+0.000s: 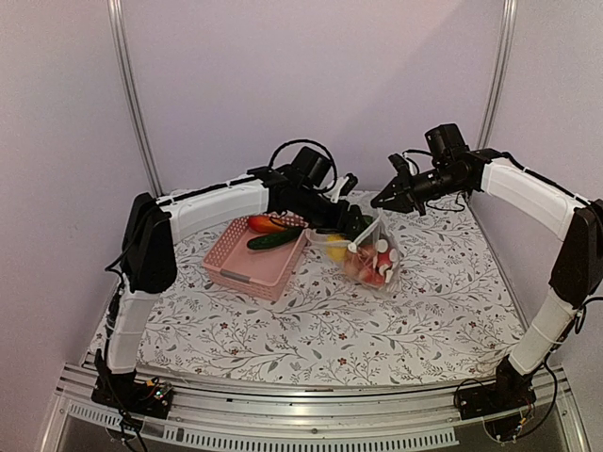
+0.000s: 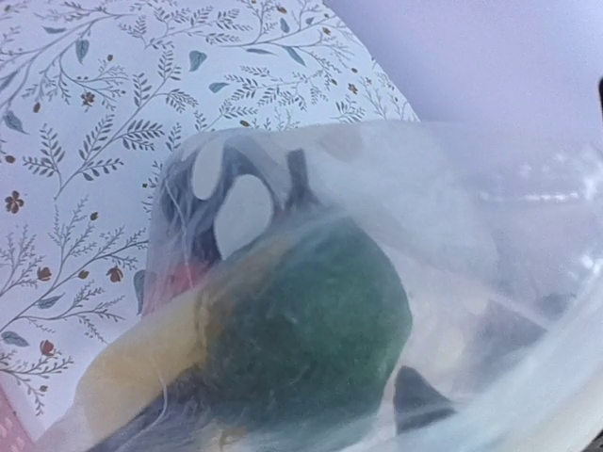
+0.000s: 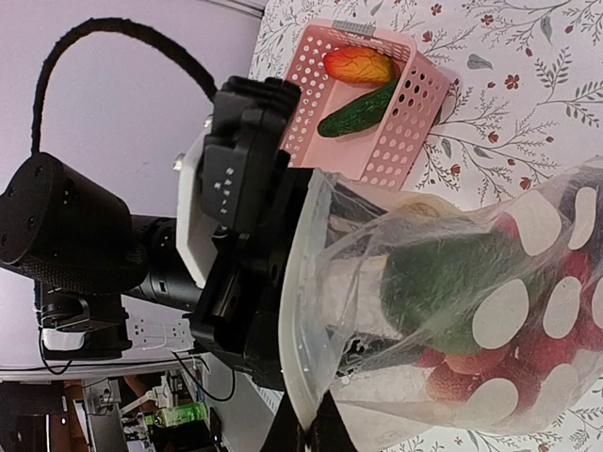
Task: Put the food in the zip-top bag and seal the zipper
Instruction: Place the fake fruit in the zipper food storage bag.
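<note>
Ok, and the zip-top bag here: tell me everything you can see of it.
The zip-top bag is clear, crinkly plastic printed with white dots. It lies on the floral tablecloth, just right of the pink basket. Its mouth is open and lifted, and the pale zipper strip is unsealed. The right tool pinches the rim, while the left tool reaches into the opening. Inside are a green piece, red pieces and a yellow piece.

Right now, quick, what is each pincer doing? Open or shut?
Left pincer: reaching inside the zip-top bag; open.
Right pincer: shut on the bag's mouth edge.
</note>
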You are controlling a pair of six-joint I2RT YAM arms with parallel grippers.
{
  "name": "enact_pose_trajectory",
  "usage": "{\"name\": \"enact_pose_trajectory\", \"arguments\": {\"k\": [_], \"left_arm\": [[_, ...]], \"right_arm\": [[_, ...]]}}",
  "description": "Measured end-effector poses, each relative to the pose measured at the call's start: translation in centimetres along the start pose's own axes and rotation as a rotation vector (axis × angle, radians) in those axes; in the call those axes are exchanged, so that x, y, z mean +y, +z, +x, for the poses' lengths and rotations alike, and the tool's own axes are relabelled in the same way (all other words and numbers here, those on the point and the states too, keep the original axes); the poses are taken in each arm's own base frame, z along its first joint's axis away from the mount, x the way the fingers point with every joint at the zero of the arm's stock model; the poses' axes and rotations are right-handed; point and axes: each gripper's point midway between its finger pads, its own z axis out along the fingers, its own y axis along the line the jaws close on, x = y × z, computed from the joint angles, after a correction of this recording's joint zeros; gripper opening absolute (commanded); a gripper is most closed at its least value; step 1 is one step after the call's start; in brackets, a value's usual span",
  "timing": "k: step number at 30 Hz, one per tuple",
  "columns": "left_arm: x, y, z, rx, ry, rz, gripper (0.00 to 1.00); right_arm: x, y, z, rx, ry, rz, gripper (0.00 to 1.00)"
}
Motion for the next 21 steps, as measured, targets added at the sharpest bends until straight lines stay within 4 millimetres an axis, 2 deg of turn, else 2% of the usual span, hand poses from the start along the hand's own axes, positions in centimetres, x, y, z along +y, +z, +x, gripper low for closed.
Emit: {"name": "enact_pose_trajectory", "arguments": {"k": [1, 2, 3, 7, 10, 13, 16, 17, 18, 19, 21], "left_arm": [[0.3, 0.3, -0.1, -0.003, -0.007, -0.010, 0.84], [0.5, 0.4, -0.2, -0.008, -0.013, -0.021, 0.96], [0.7, 0.4, -0.2, -0.009, -0.017, -0.032, 0.99], [0.5, -0.8, -1.2, -0.046, -0.007, -0.064, 1.00], [-0.4, -3.2, -2.3, -0.085, 0.016, -0.082, 1.00], [-2.7, -7.6, -4.1, -0.157, 0.055, -0.083, 0.99], [-4.6, -12.6, -5.5, -0.247, 0.086, -0.098, 0.92], [-5.0, -14.1, -5.7, -0.272, 0.083, -0.107, 0.80], [-5.0, -15.2, -5.8, -0.292, 0.075, -0.119, 0.63], [-4.7, -16.2, -5.5, -0.308, 0.060, -0.135, 0.56], [-3.7, -16.8, -4.3, -0.300, 0.018, -0.158, 0.54]], "right_arm": [[0.0, 0.0, 0.0, 0.001, 0.000, -0.001, 0.00], [0.1, 0.0, 0.0, 0.001, 0.000, -0.003, 0.00], [0.1, 0.0, 0.0, 0.001, 0.000, -0.004, 0.00], [0.2, -0.1, 0.0, 0.002, -0.002, -0.008, 0.00], [0.3, -0.1, 0.0, 0.004, -0.002, -0.011, 0.00], [0.3, -0.1, 0.0, 0.004, -0.002, -0.010, 0.00], [0.3, -0.1, 0.0, 0.003, -0.005, -0.010, 0.00], [0.3, -0.1, 0.0, 0.003, -0.005, -0.010, 0.00], [0.3, -0.1, 0.0, 0.003, -0.005, -0.010, 0.00], [0.3, -0.1, 0.0, 0.003, -0.005, -0.009, 0.00], [0.3, -0.1, 0.0, 0.002, -0.006, -0.009, 0.00]]}}
